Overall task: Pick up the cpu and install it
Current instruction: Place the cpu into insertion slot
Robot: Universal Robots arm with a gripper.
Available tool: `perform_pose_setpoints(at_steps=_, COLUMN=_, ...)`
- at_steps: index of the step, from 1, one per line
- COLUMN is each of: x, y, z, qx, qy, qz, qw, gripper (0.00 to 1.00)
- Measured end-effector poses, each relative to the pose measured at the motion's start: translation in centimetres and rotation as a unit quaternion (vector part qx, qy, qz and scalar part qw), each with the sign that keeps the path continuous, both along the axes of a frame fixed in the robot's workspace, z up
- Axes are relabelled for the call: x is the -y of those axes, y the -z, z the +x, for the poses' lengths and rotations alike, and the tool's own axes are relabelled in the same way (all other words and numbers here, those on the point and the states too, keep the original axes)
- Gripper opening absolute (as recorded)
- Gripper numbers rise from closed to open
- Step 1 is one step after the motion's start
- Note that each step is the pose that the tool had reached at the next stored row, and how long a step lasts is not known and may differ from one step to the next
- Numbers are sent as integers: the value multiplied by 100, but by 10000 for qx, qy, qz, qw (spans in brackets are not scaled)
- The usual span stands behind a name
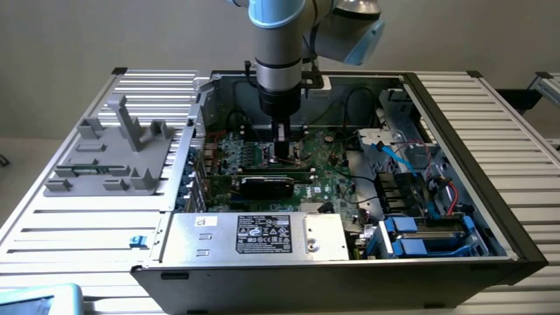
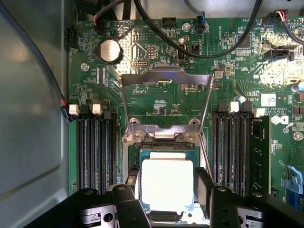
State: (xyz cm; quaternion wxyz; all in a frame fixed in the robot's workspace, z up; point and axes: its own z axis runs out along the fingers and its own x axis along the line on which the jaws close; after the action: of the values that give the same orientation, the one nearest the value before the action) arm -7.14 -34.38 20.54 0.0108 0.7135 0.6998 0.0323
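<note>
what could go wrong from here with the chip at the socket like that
The chip, gripped by the gripper, sits right at the socket; if it is slightly tilted or off-square it may not seat and could damage the contacts.
The open metal clamp frame lies just beyond the socket; the gripper could catch it.
Memory slots flank the socket closely, leaving little room for sideways slips.

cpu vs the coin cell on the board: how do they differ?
Shape: the cpu is square, the coin cell round. Size: the cpu looks clearly larger than the coin cell. Place: the cpu lies at the hinge end of the open retention frame; the coin cell sits beyond its far end. Both have shiny metal tops.
</note>
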Motion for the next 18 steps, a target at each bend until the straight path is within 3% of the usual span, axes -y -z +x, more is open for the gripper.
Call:
perform_pose_setpoints(at_steps=8, x=0, y=27, z=15, qx=-30, qy=0, qz=2, qw=10000, gripper=56)
perform_pose_setpoints(at_steps=16, x=0, y=45, z=41, qx=-100, qy=0, qz=2, qw=10000, gripper=56)
perform_pose_setpoints(at_steps=18, x=1, y=45, z=40, qx=-104, qy=1, qz=0, qw=9999, gripper=56)
